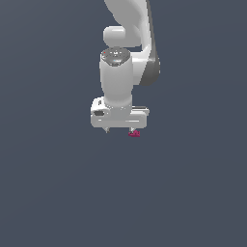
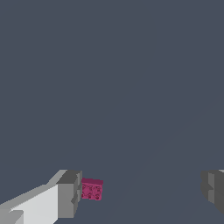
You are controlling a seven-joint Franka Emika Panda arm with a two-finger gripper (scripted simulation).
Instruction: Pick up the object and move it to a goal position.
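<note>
Two wide-open, empty jaws (image 2: 140,192), the pink object (image 2: 92,189) beside one finger (image 2: 68,194), its boxy shape plain only in wrist view.

Your white Panda arm (image 1: 130,29) comes down from above, its rounded wrist (image 1: 116,77) pointing straight down over the wide white gripper (image 1: 120,130). You can see the two short grey fingertips (image 2: 70,194) spread far apart, with a broad gap between them. Nothing is clamped between the fingers in the wrist view.
</note>
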